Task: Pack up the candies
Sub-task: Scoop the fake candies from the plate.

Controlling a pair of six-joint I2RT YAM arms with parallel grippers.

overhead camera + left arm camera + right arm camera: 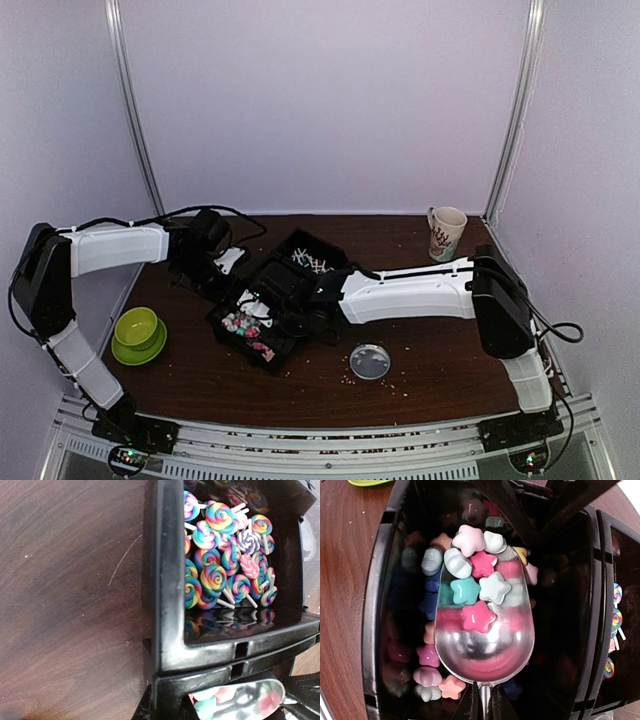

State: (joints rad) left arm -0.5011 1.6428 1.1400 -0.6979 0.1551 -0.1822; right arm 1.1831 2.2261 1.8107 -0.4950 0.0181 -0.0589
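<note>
Right gripper [485,709]: clenched on the thin handle of the metal scoop [485,650], a finger on either side of the stem. The scoop bowl points straight away from your wrist. Its long axis runs down the length of the black bin's [372,605] nearer compartment, and the bowl sits roughly level inside the walls.

Load aboard: candies [479,587], stars and shell shapes in pink, teal and white, piled toward the bowl's front lip. The rear of the bowl is bare metal. More of the same lie loose below and around the scoop.

Left gripper [218,262]: at the bin's far-left side. It looks nipped onto the outer wall, bracing it, though its wrist view cuts the fingertips off at the frame edge. That view looks into the next compartment, full of swirl lollipops [220,565] on white sticks.

Outside the bin:
- clear round dish [370,361], just off the near-right side, beneath your right arm
- green bowl [137,330], off the left side
- mug [446,232], well beyond the right side, at the back
- pale crumbs on the table [200,380], near the dish

Judgement: the load rides forward, so any nose-down tilt on the lift would likely spill it. Keep the bowl level and clear the bin wall before you swing. Your right arm is nearer the dish; which container is meant is not clear from here.
</note>
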